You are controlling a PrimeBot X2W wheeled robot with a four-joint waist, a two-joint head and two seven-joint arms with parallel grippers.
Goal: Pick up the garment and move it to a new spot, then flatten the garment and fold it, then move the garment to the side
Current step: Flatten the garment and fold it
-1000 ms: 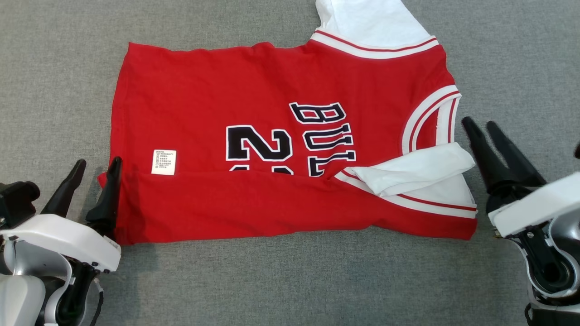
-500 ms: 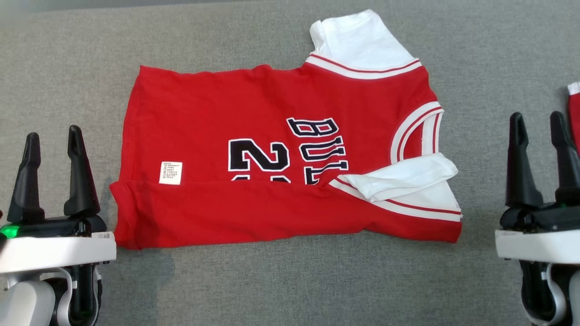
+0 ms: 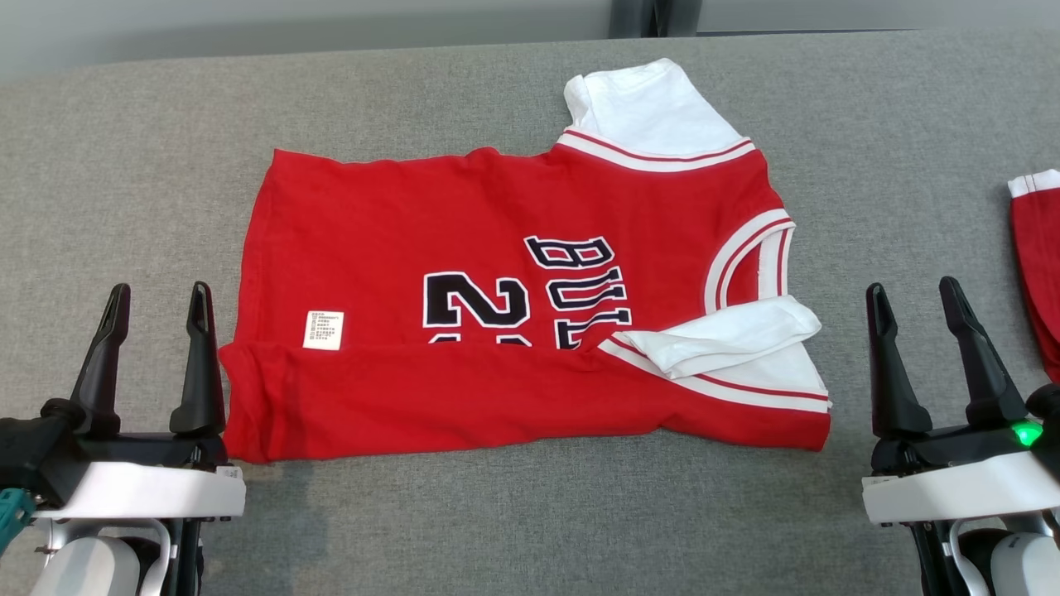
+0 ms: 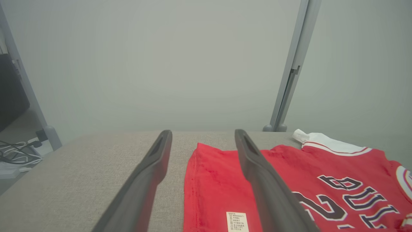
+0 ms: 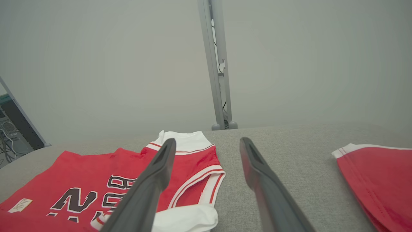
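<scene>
Okay: L pincer [image 3: 161, 286], R pincer [image 3: 910, 284] open, flanking jersey [image 3: 464, 215].

The red-and-white fabric jersey [image 3: 373, 223] bears black letters "BUL" [image 3: 580, 290] and a digit "2" [image 3: 476, 300]; its small white label [image 3: 325, 329] carries print too small to read.

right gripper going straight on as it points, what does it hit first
Probably nothing: the right gripper points along the bare grey table between the jersey and the other red garment. A grey post stands beyond; depth unclear.
</scene>
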